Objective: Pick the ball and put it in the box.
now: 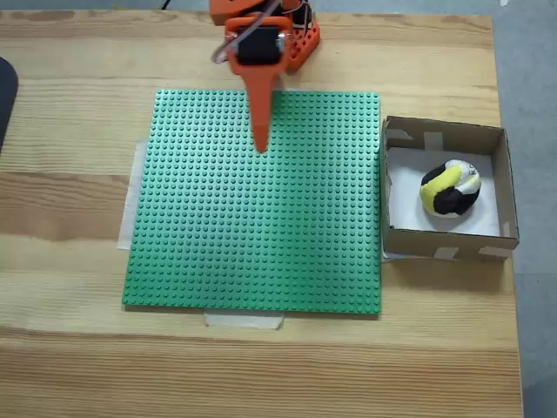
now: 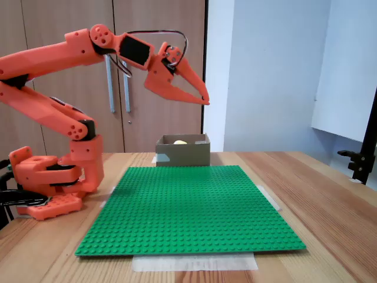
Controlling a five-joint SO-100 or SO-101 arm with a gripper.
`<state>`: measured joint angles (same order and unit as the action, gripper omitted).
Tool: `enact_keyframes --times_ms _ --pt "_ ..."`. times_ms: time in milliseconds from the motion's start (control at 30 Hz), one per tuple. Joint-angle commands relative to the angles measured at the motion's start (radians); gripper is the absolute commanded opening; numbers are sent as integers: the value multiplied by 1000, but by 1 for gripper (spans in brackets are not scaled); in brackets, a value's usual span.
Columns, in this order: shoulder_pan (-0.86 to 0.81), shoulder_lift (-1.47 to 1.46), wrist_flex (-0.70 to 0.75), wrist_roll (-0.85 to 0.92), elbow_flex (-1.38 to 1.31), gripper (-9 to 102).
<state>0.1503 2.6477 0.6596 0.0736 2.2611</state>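
The ball (image 1: 450, 188) is patched yellow, black and white; the box (image 1: 444, 243) is brown with a white floor. A green studded baseplate (image 1: 261, 218) covers the pale wooden bench (image 1: 70, 348); the arm (image 2: 53, 118) is orange.

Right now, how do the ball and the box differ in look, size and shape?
The ball is patched yellow, black and white; the box is brown cardboard with a white floor and pale tape. The ball is rounded and lumpy; the box is square with low walls. The ball is far smaller and lies inside the box. Both sit right of the green studded baseplate in the top-down fixed view.
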Motion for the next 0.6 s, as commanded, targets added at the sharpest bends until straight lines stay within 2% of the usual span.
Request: enact_keyframes --times_ms 0,233,567 --pt "-17 20 9 -26 -11 -1" --pt "-60 26 34 -55 60 -1" --pt "-64 224 37 -44 261 -1"
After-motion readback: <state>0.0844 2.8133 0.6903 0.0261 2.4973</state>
